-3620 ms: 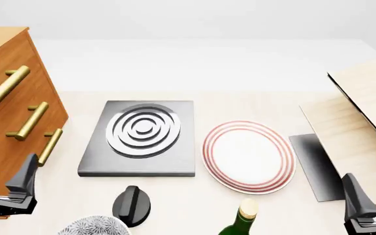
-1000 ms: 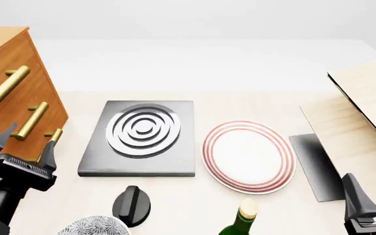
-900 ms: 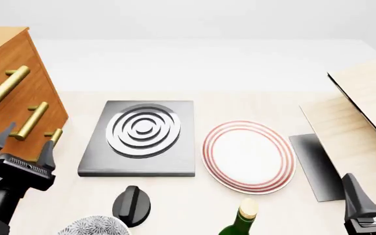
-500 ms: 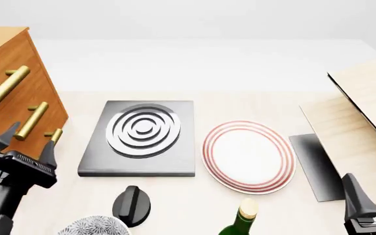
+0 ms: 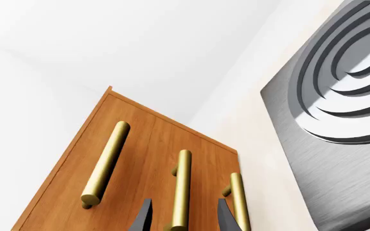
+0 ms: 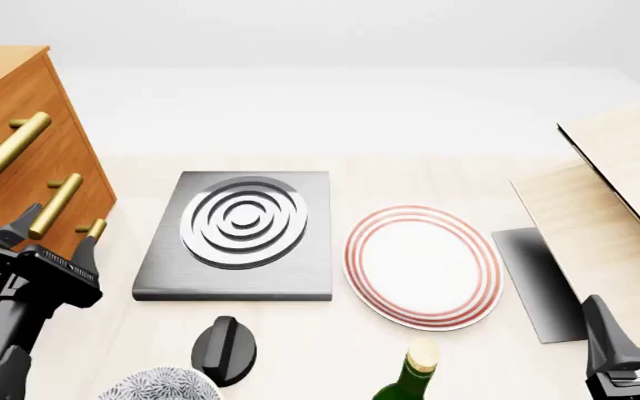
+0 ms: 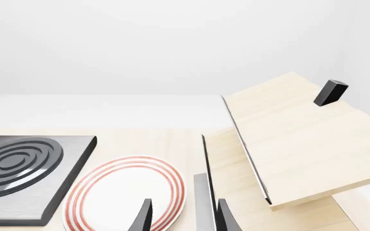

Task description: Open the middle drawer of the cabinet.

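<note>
The cabinet (image 6: 3,187) is an orange-brown chest at the left of the table, with three brass bar handles. The middle drawer's handle (image 6: 53,204) is the second one. My left gripper (image 6: 51,239) is open just in front of the drawer fronts, a little below that handle, and hides part of the lowest handle. In the left wrist view the middle drawer's handle (image 5: 181,187) runs between the open left gripper's (image 5: 183,222) fingertips; all three fronts look flush. My right gripper (image 6: 635,332) (image 7: 183,219) is open and empty at the table's near right.
A grey ringed hob plate (image 6: 242,233) lies right of the cabinet, then a red-rimmed plate (image 6: 420,267). A black knob (image 6: 226,346), a patterned bowl (image 6: 164,387) and a green bottle (image 6: 409,379) stand near the front. Pale wooden boards (image 6: 620,200) and a grey slab (image 6: 537,279) fill the right.
My left gripper rose from the low left corner to the cabinet's front, then over the last second crept closer to the handles. The right arm has not moved.
</note>
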### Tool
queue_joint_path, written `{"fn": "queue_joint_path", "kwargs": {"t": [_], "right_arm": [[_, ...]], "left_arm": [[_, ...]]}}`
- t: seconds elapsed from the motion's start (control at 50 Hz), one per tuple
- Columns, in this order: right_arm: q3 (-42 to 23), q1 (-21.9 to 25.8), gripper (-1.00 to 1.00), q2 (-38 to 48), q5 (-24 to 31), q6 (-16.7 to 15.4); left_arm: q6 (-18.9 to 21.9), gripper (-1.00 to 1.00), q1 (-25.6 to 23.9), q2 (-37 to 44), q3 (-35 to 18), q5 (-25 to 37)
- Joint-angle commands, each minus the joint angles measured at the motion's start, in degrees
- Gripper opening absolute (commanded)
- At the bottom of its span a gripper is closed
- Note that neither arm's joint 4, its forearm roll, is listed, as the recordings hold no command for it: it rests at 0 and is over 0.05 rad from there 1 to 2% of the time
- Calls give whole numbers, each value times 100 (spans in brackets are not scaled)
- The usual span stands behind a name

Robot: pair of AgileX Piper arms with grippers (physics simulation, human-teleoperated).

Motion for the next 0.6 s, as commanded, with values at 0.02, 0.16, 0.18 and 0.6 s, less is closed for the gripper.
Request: {"fn": "queue_joint_path", "kwargs": {"t": [0.02,0.16,0.18,0.6], "right_arm": [[3,5,100,-11,3,15],[3,21,100,-11,-3,10],[3,0,100,-11,3,17],[3,12,100,-11,-1,14]], "left_arm": [[-145,100,168,20,-221,0],[-173,100,284,153,-298,1],[-192,100,324,176,-318,1],[-274,100,593,478,-564,1]]}}
